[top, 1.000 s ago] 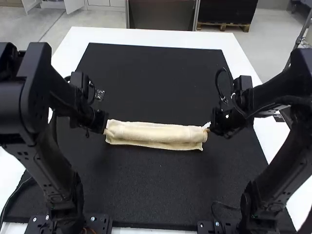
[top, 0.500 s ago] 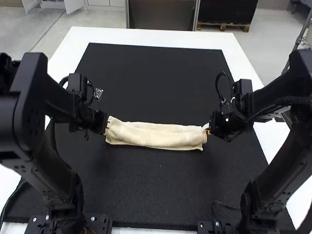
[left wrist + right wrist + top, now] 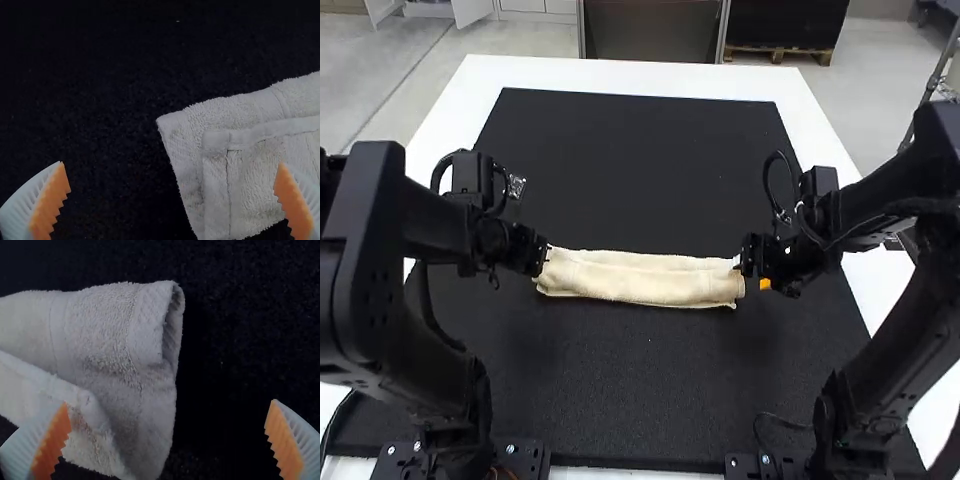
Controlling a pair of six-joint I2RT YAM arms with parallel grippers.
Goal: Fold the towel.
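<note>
Both jaws now spread wide, folded towel [image 3: 640, 280] released, its roll slumped flatter

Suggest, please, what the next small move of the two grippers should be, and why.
I would probably lift the left gripper clear and close the right gripper on the towel's end, since both stand open at opposite ends of the towel, which lies folded in a narrow strip.

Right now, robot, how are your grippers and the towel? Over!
Left gripper open, by the towel's left end. Right gripper open, by its right end. Towel folded into a long strip on black mat. Over.
</note>
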